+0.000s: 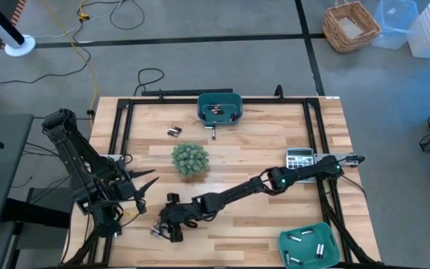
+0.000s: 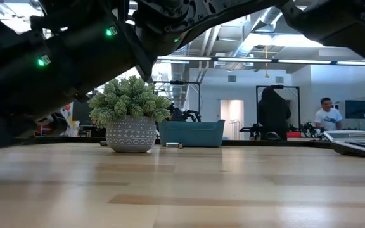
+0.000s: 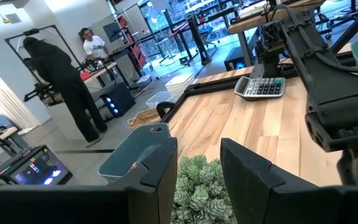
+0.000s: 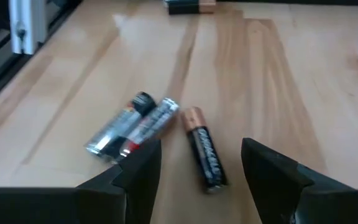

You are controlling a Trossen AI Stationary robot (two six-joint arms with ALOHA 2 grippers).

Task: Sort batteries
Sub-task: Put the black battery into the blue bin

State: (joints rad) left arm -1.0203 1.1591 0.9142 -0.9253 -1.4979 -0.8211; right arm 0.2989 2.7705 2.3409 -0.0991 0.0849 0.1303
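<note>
Three batteries lie side by side on the wood near the table's near edge: two silvery cells and one black cell with a copper end. In the high view they show as a small cluster. My right gripper hovers open just above them, and the black cell lies between its fingers, untouched. Raised over the table's left side, my left gripper is mostly closed and points toward the plant. More batteries lie in the far teal bin and in the near right teal bin.
A potted plant stands mid-table, just beyond the right arm. The grey calculator sits at the right edge. Loose small items lie near the far bin. A black frame rail borders the table. People stand in the room behind.
</note>
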